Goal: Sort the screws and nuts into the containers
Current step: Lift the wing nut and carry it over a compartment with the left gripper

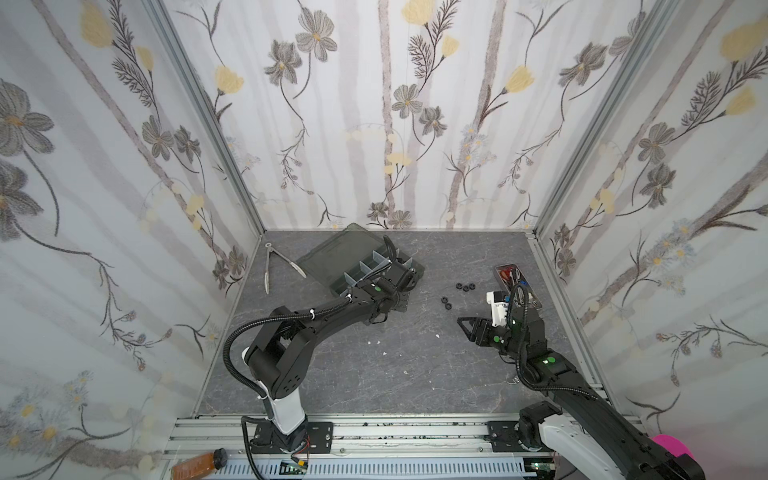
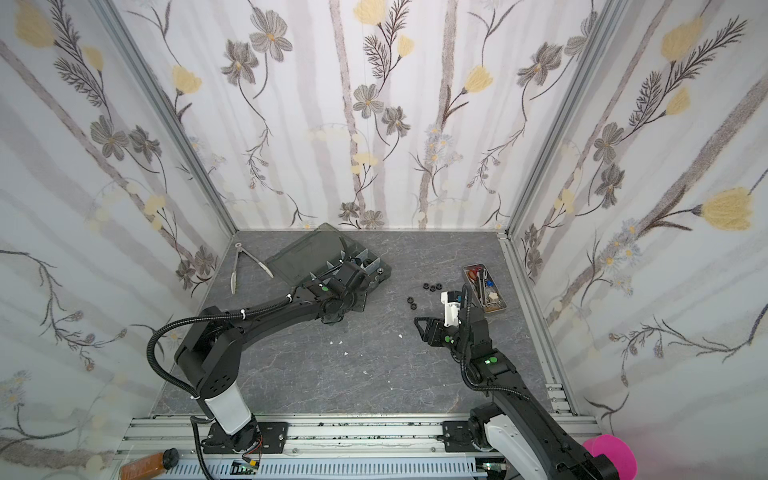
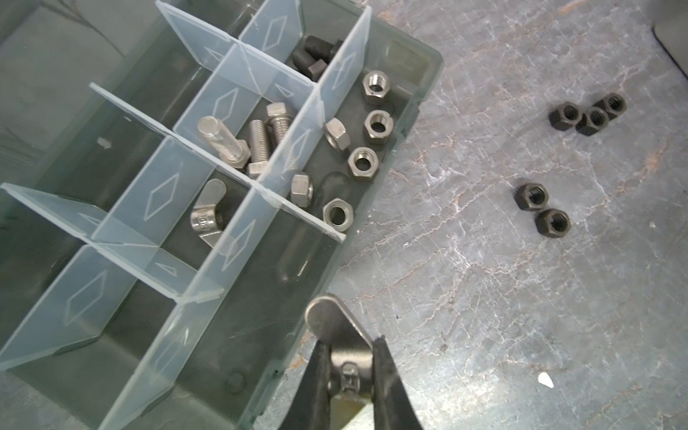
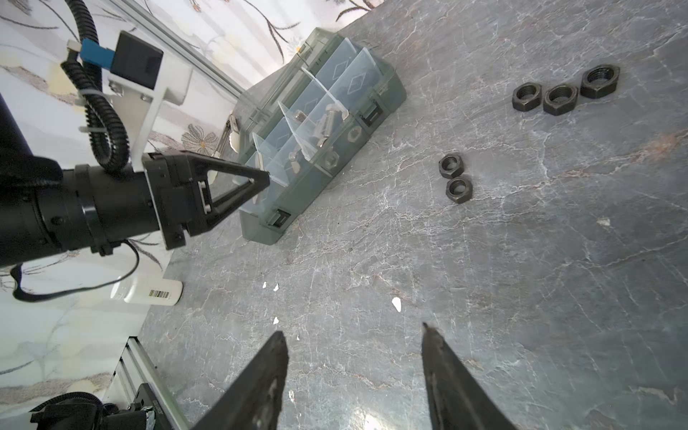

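Nuts [image 4: 450, 195], black, rigid, likely slippery, are lying ahead of the gaping right end effector [image 4: 353, 329], needing pinching across flats; left end effector [image 3: 350, 340] is clamping a wing nut [image 3: 329, 324].

The left arm [image 1: 324, 326] and right arm [image 1: 582, 399] are black with white base segments [image 1: 286, 411], green stickers [image 1: 549, 360], ribbed cables [image 4: 106, 123], white zip ties [image 1: 311, 315] and triangular fingers [image 4: 260, 383].
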Available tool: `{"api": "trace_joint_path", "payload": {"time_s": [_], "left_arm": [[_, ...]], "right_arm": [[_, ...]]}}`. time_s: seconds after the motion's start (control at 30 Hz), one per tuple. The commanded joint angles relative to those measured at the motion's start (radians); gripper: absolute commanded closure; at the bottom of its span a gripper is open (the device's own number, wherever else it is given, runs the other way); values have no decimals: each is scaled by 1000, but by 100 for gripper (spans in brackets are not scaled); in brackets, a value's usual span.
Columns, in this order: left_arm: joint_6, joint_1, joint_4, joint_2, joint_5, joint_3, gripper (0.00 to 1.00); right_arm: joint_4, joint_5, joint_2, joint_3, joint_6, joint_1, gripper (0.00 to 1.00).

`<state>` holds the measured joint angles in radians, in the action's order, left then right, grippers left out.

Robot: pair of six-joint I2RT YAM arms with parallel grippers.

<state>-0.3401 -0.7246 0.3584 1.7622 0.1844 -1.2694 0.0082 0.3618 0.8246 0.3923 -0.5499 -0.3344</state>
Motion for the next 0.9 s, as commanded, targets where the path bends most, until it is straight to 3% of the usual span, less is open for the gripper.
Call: {"api": "trace_joint_path", "payload": {"time_s": [0.0, 0.37, 0.87], "left_arm": [[10, 40, 12, -3, -21, -18, 84], [26, 176, 50, 77, -73, -121, 84], [38, 233, 70, 182, -88, -186, 84]], "right_arm": [[61, 26, 14, -7, 9, 0, 41], [104, 54, 70, -8, 11, 1, 41], [124, 68, 123, -10, 18, 1, 40]]}}
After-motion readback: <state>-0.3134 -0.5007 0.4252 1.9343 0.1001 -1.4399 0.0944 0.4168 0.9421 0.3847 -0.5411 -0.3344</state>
